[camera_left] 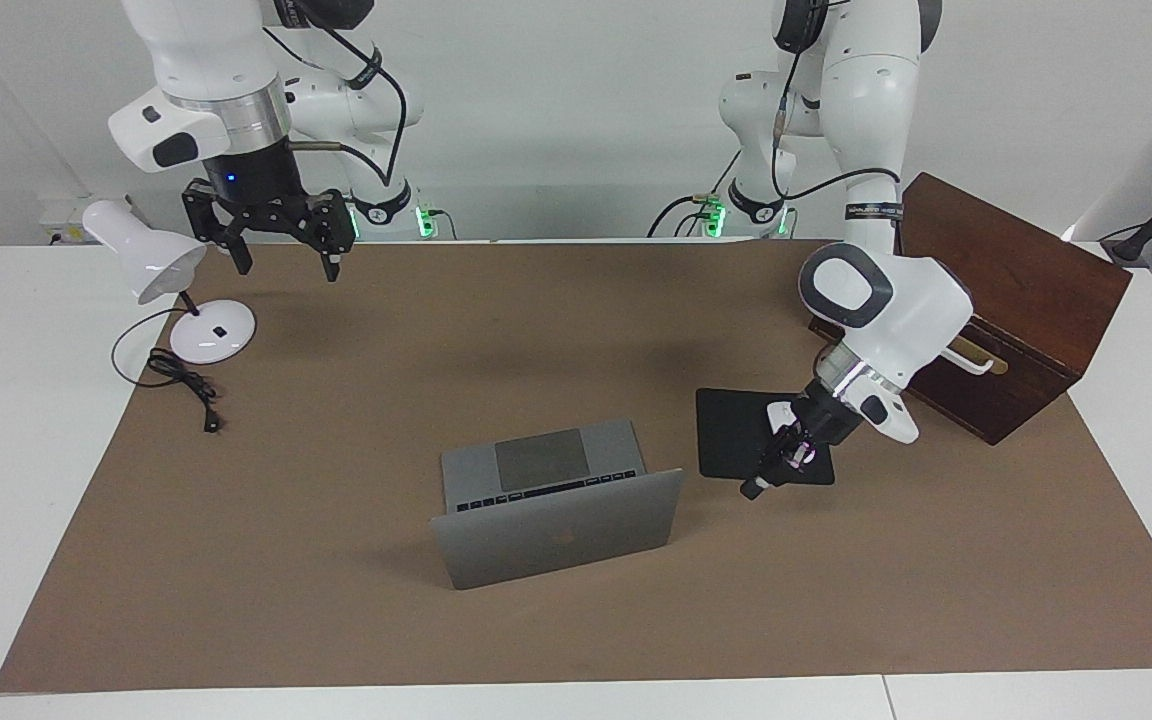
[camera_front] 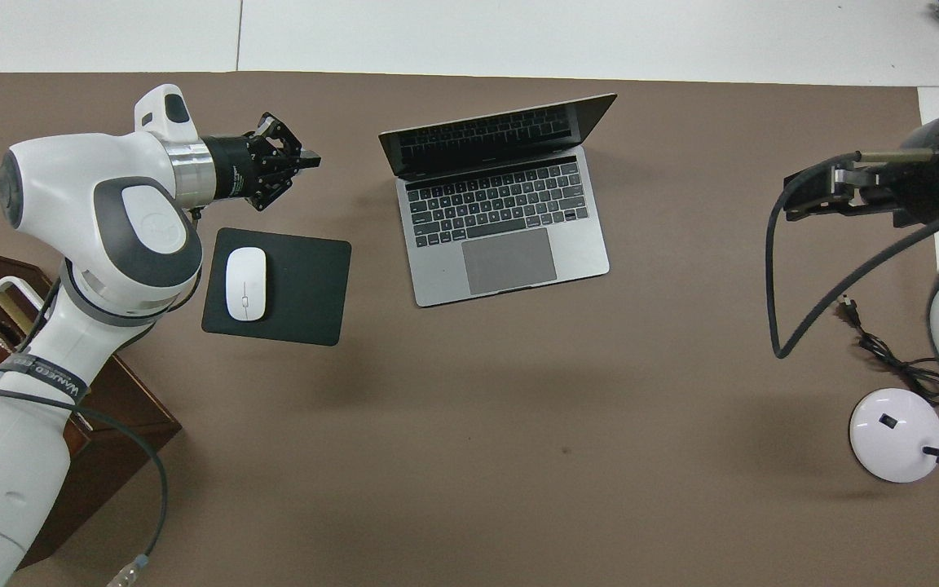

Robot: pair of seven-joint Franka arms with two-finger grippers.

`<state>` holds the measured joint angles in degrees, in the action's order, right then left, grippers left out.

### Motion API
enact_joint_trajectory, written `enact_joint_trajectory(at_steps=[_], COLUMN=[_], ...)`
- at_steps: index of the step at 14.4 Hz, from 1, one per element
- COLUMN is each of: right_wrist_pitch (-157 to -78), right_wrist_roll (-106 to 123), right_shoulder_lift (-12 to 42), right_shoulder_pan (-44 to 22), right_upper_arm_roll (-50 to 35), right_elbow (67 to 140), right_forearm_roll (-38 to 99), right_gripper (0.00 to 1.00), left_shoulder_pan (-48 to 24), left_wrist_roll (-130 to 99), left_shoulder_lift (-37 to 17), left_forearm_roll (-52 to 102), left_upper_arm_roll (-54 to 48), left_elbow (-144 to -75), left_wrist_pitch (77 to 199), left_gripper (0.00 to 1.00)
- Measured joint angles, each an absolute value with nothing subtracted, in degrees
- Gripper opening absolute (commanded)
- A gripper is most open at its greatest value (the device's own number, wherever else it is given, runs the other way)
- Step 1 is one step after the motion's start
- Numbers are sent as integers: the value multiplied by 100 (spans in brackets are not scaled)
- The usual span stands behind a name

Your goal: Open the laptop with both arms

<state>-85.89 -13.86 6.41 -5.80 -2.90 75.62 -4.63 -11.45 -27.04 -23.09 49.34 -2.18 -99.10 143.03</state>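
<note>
The silver-grey laptop [camera_left: 556, 538] stands open in the middle of the brown mat, its lid upright and its keyboard deck [camera_front: 510, 212] facing the robots. My left gripper [camera_left: 752, 491] is shut with nothing in it. It hangs over the mat beyond the far edge of the black mouse pad, apart from the laptop, and in the overhead view the left gripper [camera_front: 312, 161] points toward the laptop's screen edge. My right gripper [camera_left: 286, 270] is open and empty, raised over the mat's corner by the lamp, well clear of the laptop.
A black mouse pad [camera_front: 302, 281] with a white mouse [camera_front: 245, 283] lies beside the laptop toward the left arm's end. A dark wooden box [camera_left: 1011, 265] stands at that end. A white desk lamp [camera_left: 148, 255] and its cord [camera_left: 181, 378] sit at the right arm's end.
</note>
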Motion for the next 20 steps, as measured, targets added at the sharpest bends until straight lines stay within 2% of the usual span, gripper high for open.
enact_joint_trajectory(at_steps=[6, 9, 13, 18, 20], right_wrist_pitch=[-8577, -8564, -8560, -8586, -8879], right_wrist_roll=[-1386, -1386, -1059, -803, -768], right_shoulder_lift=[548, 443, 247, 2, -115], right_shoulder_pan=[-537, -515, -475, -388, -387], right_upper_arm_roll=[-292, -292, -291, -117, 19], right_elbow=[7567, 7601, 7676, 8074, 8419], right_forearm_roll=[-383, -383, -382, -202, -90], right_gripper=[100, 100, 100, 100, 100], left_shoulder_pan=[-775, -768, -717, -669, -643], left_wrist_roll=[-2692, -2690, -2685, -2670, -2657], left_shoulder_lift=[-2603, -2629, -2599, -2028, -1724], left_forearm_roll=[2841, 1995, 1144, 865, 774], left_upper_arm_roll=[-133, -85, 17, 180, 196], left_elbow=[-8912, -8751, -8313, -8123, -8123], left_wrist_pitch=[13072, 12731, 11587, 10397, 9737], left_gripper=[0, 0, 0, 0, 0])
